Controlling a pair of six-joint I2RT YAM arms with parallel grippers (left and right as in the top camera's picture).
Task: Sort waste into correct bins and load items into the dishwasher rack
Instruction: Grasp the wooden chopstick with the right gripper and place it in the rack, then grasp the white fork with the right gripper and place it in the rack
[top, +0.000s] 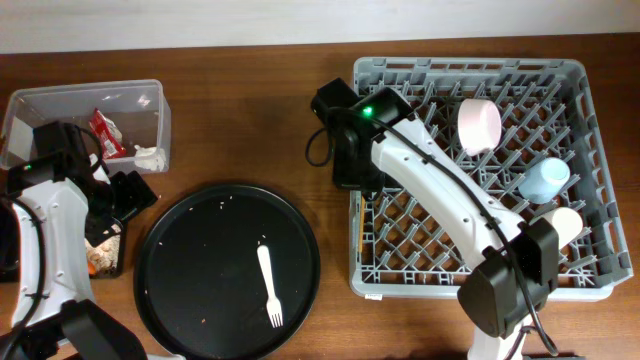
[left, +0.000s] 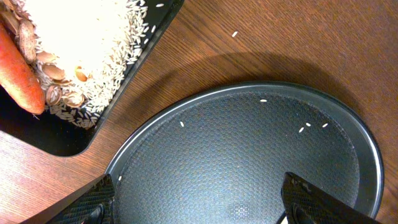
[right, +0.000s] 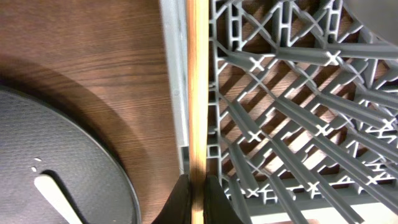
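Note:
My right gripper (right: 198, 193) is shut on the thin wooden chopstick (right: 198, 93), which lies along the left wall of the grey dishwasher rack (right: 298, 124). In the overhead view that gripper (top: 355, 182) is at the rack's (top: 470, 275) left edge. The rack holds a white cup (top: 480, 125), a light-blue cup (top: 545, 180) and a cream bowl (top: 562, 226). My left gripper (left: 199, 208) is open and empty over the round tray's rim, beside the shallow black tray (left: 56, 134) holding rice (left: 93, 37) and a carrot (left: 18, 74). The white fork (top: 270, 285) lies on the round tray. The plate is out of view.
The clear tub (top: 30, 100) at the back left holds the red wrapper (top: 105, 130) and the white tissue (top: 150, 155). The large round black tray (top: 190, 250) sits front centre with a few rice grains on it. Stray grains lie on the wooden table (left: 298, 37).

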